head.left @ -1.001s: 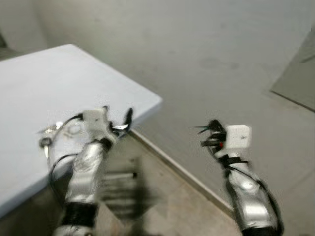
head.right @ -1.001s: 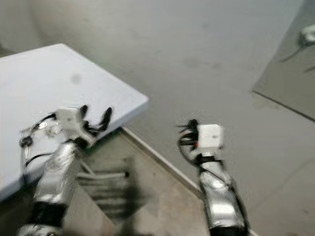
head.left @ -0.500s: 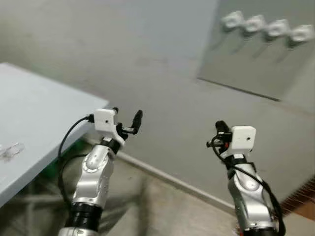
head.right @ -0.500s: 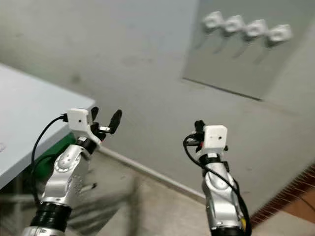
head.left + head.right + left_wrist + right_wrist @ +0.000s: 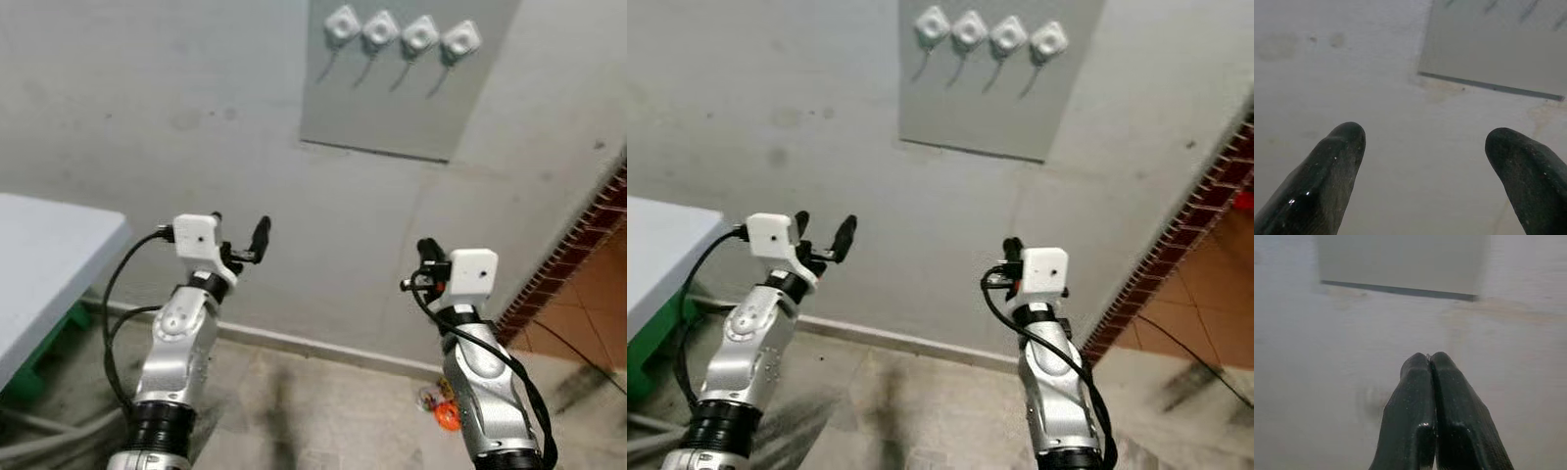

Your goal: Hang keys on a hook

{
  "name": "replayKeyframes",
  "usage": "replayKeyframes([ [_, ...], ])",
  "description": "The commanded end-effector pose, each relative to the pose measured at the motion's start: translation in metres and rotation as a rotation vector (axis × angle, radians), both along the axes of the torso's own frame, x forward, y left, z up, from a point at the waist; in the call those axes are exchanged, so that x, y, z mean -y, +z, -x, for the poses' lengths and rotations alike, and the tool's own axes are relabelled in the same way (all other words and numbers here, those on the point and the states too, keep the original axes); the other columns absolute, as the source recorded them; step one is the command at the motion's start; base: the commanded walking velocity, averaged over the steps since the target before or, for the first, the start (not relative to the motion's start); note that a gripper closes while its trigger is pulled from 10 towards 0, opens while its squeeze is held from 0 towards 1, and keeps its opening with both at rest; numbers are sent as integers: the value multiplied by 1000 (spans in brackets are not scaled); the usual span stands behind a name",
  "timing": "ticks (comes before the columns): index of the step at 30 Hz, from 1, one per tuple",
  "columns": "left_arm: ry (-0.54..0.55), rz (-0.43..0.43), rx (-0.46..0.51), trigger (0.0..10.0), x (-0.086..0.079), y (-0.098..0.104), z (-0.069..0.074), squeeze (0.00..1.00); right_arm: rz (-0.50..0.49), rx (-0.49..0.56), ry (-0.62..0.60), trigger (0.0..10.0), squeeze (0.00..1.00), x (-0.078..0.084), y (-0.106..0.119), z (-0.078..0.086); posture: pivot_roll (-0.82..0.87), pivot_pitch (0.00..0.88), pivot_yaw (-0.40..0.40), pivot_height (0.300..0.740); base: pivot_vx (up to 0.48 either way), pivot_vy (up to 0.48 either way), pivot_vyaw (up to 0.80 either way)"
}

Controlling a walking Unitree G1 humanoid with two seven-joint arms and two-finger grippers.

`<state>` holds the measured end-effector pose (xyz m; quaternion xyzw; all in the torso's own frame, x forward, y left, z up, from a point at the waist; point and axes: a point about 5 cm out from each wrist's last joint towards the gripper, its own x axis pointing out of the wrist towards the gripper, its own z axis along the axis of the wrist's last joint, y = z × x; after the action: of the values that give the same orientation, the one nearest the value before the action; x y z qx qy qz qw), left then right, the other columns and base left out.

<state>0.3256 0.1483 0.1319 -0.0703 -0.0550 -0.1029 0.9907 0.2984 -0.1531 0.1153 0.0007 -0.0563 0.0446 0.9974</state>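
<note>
A grey panel [image 5: 392, 108] on the wall ahead carries a row of white hooks [image 5: 402, 29], high above both arms. My left gripper [image 5: 240, 223] is raised toward the wall below the panel, open, with nothing between its fingers [image 5: 1334, 161]. My right gripper [image 5: 424, 249] is held up at the same height, below the panel's right end, and its fingers [image 5: 1422, 396] are pressed shut. In the right wrist view the panel's lower edge [image 5: 1400, 290] lies straight ahead.
The corner of a pale table [image 5: 44, 255] juts in at the left, with something green [image 5: 44, 352] beneath it. A brick wall edge [image 5: 588, 230] and tiled floor lie to the right. A small orange object [image 5: 446, 411] sits on the floor by the skirting.
The camera has swung right and up, away from the table. The table has slid off to the left and the hook panel has come into view. Both arms hold the same pose.
</note>
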Motion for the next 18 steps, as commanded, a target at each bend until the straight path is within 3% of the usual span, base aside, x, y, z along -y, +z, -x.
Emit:
replayKeyframes([
  [1,-30,-8,-5,10000,10,2,-1,0,3,6,-25,10000,0,6,3,0,-37,0,-26,740,0,0,-788],
  [11,-19,2,-36,10000,9,0,-3,0,-8,6,-48,10000,0,6,4,0,-42,0,-22,740,0,0,-783],
  [18,-2,-28,-40,10000,8,-1,-2,0,-34,-9,-83,10000,0,10,1,1,-52,0,-4,740,0,0,0],
])
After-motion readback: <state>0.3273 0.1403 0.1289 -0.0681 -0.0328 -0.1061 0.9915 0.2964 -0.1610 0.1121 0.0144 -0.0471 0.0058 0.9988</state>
